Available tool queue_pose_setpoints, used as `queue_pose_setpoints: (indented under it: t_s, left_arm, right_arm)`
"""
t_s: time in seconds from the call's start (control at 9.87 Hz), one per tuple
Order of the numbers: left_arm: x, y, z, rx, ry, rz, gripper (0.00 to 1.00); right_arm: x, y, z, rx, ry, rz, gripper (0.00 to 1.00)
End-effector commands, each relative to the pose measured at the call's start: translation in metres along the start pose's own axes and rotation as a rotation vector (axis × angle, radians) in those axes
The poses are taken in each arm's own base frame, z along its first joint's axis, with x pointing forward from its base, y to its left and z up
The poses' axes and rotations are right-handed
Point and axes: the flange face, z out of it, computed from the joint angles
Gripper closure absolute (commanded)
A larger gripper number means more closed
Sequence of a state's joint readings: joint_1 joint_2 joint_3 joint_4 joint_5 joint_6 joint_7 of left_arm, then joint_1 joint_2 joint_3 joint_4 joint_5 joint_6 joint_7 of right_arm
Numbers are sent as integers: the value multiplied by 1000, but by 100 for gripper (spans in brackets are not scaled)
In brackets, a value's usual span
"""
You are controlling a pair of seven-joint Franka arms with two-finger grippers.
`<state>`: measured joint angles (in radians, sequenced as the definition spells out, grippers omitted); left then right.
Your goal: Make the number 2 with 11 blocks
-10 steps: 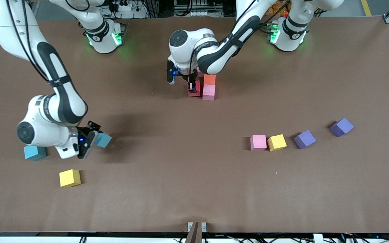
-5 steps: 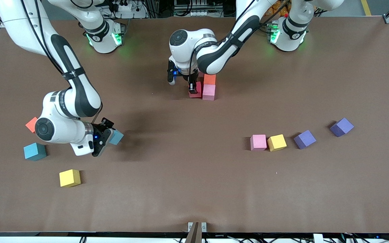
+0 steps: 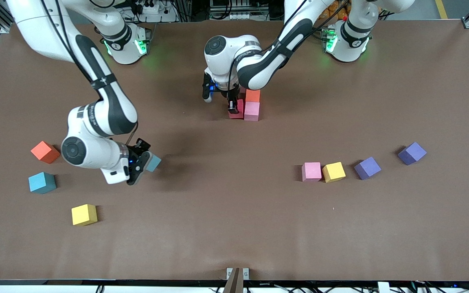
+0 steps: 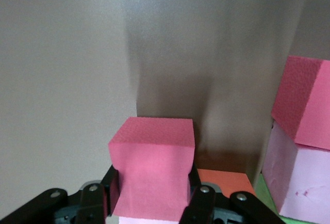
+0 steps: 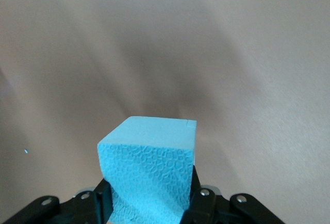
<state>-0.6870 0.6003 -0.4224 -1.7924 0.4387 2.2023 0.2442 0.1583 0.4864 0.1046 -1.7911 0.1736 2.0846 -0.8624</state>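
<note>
My left gripper (image 3: 232, 106) is shut on a red block (image 3: 237, 112) and holds it low against a small cluster in the middle of the table, beside an orange block (image 3: 253, 95) and a pink block (image 3: 252, 111). In the left wrist view the red block (image 4: 152, 157) sits between the fingers (image 4: 202, 203), with an orange block (image 4: 225, 180), a pink block (image 4: 289, 182) and another red block (image 4: 305, 102) close by. My right gripper (image 3: 144, 162) is shut on a light blue block (image 3: 154, 162) and carries it above the table. That block (image 5: 147, 172) sits between the fingers in the right wrist view.
Toward the right arm's end lie an orange block (image 3: 45, 151), a blue block (image 3: 42, 182) and a yellow block (image 3: 84, 214). Toward the left arm's end a pink block (image 3: 311, 171), a yellow block (image 3: 334, 171) and two purple blocks (image 3: 367, 167) (image 3: 411, 153) form a loose row.
My right arm has carried the light blue block toward the middle of the table, uncovering the orange block near the blue one. My left gripper has stayed in place on the red block.
</note>
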Motion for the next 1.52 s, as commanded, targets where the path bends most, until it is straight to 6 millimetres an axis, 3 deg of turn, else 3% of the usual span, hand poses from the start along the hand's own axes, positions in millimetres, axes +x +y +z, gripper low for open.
queue_pose_setpoints:
  t_s: [0.0, 0.2, 0.51, 1.32, 1.42]
  left_arm:
    - [0, 0, 4, 18, 7, 17, 73]
    - [0, -1, 5, 18, 9, 15, 73]
    - [0, -2, 7, 16, 11, 11, 73]
    - [0, -4, 17, 35, -3, 9, 71]
    - [1, -4, 18, 32, -3, -4, 58]
  right_arm:
    - [20, -28, -4, -15, 0, -70, 71]
    - [36, -37, -5, -61, 29, -203, 71]
    - [44, -25, -11, -183, 93, -462, 71]
    - [46, -37, -14, -134, 70, -380, 71]
    - [47, -38, -13, -134, 70, -382, 71]
